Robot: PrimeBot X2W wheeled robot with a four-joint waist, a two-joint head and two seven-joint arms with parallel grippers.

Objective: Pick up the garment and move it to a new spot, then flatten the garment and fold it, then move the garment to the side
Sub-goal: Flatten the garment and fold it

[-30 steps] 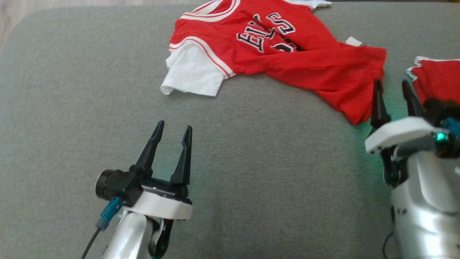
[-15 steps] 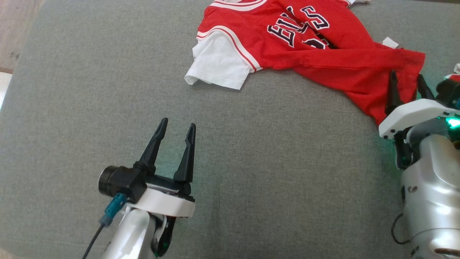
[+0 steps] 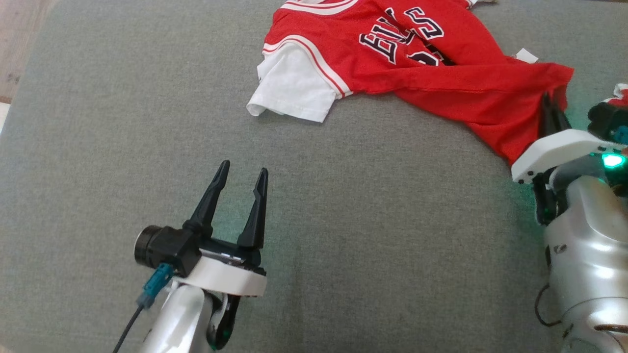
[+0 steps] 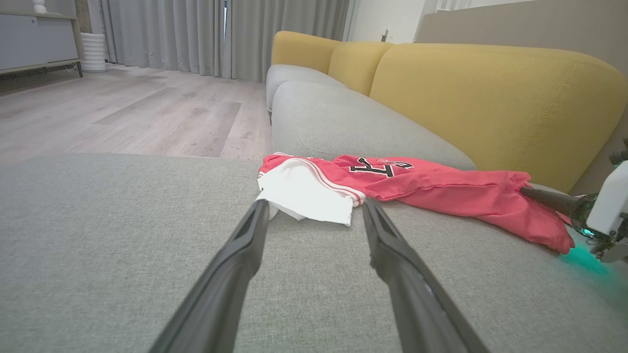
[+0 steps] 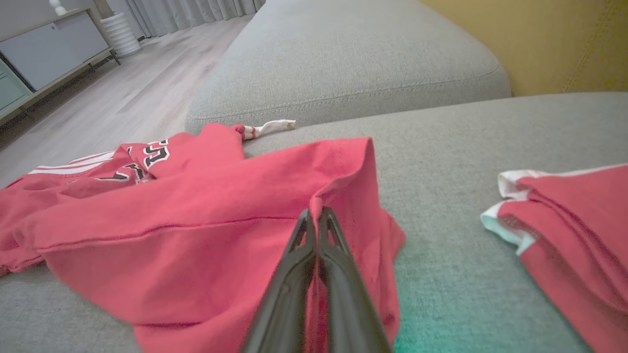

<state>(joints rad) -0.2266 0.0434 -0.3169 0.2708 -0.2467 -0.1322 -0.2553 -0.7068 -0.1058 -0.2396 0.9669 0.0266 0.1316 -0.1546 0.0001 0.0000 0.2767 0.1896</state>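
Two red garments, jersey (image 3: 456, 98), second garment (image 5: 579, 220), two grippers, left gripper (image 3: 244, 166), right gripper (image 5: 315, 212)

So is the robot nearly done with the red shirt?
Not nearly. Done: nothing yet; the red basketball jersey with white sleeves lies crumpled on the grey sofa cushion. In hand: the right gripper has its fingers shut on the jersey's bottom edge, ready to lift. The left gripper hovers open, apart from it. Left: moving, flattening, folding, setting aside.
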